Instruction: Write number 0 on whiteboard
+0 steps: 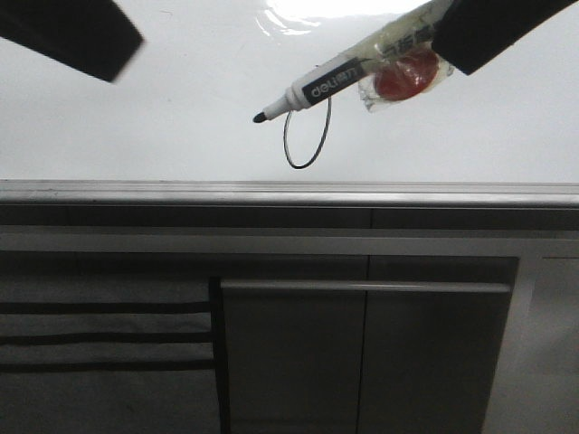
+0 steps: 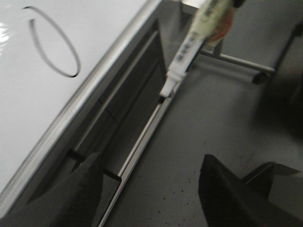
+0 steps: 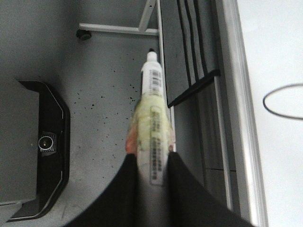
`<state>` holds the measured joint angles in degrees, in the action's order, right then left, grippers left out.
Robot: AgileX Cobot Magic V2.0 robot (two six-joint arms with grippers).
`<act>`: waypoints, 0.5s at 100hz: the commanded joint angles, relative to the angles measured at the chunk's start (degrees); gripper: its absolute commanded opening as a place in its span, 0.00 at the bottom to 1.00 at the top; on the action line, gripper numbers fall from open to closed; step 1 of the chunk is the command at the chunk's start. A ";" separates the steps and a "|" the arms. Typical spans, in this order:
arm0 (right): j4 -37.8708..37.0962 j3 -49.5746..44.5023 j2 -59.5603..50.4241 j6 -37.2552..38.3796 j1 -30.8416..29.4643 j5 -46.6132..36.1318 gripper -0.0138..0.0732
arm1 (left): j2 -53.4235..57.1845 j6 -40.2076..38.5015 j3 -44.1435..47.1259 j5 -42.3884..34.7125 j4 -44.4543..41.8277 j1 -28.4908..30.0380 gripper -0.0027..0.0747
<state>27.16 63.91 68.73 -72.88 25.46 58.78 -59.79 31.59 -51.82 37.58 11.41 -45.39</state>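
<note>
Narrow black number 0 (image 1: 308, 136) drawn on the whiteboard (image 1: 163, 117), just above its grey edge rail (image 1: 181, 192).

The right gripper (image 3: 151, 163) pinches a Deli marker (image 1: 330, 83) taped with a red piece, its tip seemingly lifted off the board beside the oval, suggesting writing is finished. The left gripper (image 2: 151, 189) is spread, empty. Both arms are cropped; tip contact is hard to judge.

The whiteboard (image 1: 181, 99) is gleaming glossy and smooth. Its edge rail (image 1: 271, 192) is looking like brushed grey metal. The marker (image 1: 335, 81) is showing shiny plastic.
</note>
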 commanded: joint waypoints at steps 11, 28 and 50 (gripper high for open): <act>2.25 1.42 -1.50 -6.31 1.41 -3.87 0.10 | -9.21 4.19 -7.95 -2.94 1.09 -5.33 0.56; 2.28 1.42 -1.50 -6.54 1.41 -5.12 0.10 | -15.58 5.66 -12.57 -3.26 1.09 -5.45 0.56; 2.28 1.42 -1.50 -6.54 1.41 -4.41 0.10 | -17.59 6.36 -13.85 -5.28 1.09 -5.45 0.54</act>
<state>27.28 63.91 68.73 -78.72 26.76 56.09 -78.86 37.64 -63.54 36.08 11.51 -50.43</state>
